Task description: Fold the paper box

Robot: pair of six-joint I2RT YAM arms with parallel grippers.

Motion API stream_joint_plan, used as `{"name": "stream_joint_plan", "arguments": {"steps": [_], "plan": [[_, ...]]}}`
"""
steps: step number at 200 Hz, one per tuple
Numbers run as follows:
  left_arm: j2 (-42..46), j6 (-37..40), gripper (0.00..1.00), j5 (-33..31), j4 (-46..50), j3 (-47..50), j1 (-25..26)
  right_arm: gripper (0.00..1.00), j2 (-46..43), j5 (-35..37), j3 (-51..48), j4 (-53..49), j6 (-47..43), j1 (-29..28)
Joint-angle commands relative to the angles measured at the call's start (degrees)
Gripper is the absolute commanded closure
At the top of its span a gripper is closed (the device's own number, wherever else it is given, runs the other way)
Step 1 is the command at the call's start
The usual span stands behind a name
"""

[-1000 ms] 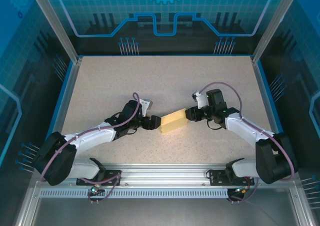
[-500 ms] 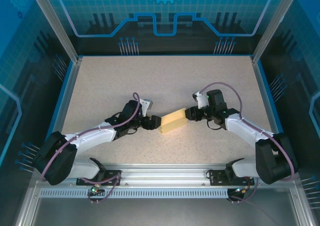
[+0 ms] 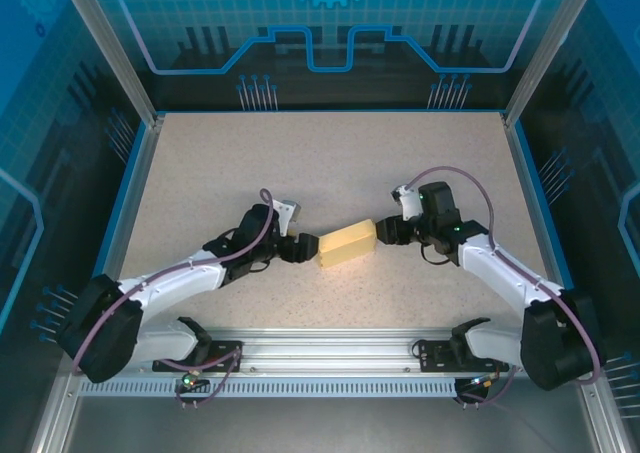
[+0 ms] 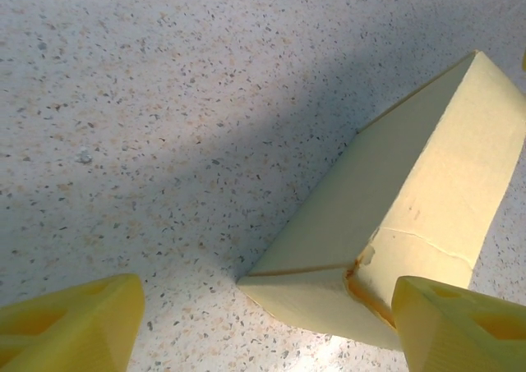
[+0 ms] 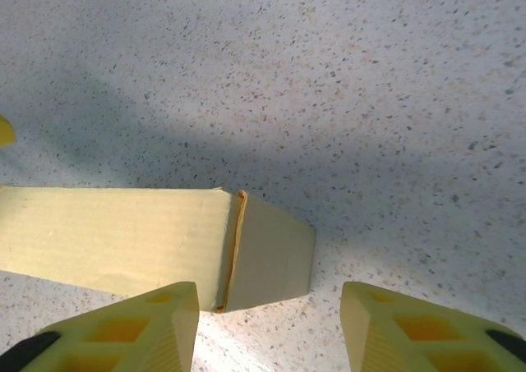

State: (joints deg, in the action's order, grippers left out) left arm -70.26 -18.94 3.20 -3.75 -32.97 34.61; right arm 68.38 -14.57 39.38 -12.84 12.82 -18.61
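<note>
Paper box (image 3: 347,244) is lying mid-frame in the top view, its long axis running lower left to upper right. Left gripper (image 3: 300,248) and right gripper (image 3: 386,232) are each facing one end, about equally near, fingers spread and gripping nothing.

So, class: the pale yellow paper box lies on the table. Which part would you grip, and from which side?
Probably the end nearest the left gripper, approached low along the box's length. The paper box lies flat and long on the table; in the left wrist view that end fits between the open fingers, so they could close on its two long sides.
</note>
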Motion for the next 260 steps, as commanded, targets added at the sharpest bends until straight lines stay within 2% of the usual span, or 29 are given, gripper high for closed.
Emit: {"name": "stream_joint_plan", "arguments": {"steps": [1, 67, 88, 117, 133, 218, 260], "plan": [[3.77, 1.83, 0.18, -2.04, -0.6, 1.21, -0.07, 0.5, -2.9, 2.67, 0.44, -2.08, -1.13, -0.89], [9.53, 3.45, 0.14, -4.74, -2.51, 3.51, -0.07, 0.47, -6.83, 6.52, -0.18, -2.14, -1.82, -0.97], [9.98, 4.14, 0.14, -3.02, -3.4, 3.97, -0.05, 0.46, -6.37, 5.24, -0.19, -1.89, -1.91, -0.99], [5.65, 5.78, 0.14, 4.88, -3.29, 1.87, 0.09, 0.46, -3.93, 3.72, -0.04, -1.02, -1.15, -1.29], [2.32, 6.92, 0.14, 6.75, -3.11, 0.32, 0.43, 0.46, -2.98, 3.58, -0.07, -0.37, -0.93, -1.67], [-10.73, 21.54, 0.11, 1.89, 2.01, -10.1, 6.69, 0.45, -1.77, 4.29, -0.26, -0.13, -1.08, -2.31], [-14.43, 26.45, 0.11, 3.16, 3.72, -13.54, 7.94, 0.45, -0.42, 3.98, -0.42, 0.76, -1.13, -2.37]]}}
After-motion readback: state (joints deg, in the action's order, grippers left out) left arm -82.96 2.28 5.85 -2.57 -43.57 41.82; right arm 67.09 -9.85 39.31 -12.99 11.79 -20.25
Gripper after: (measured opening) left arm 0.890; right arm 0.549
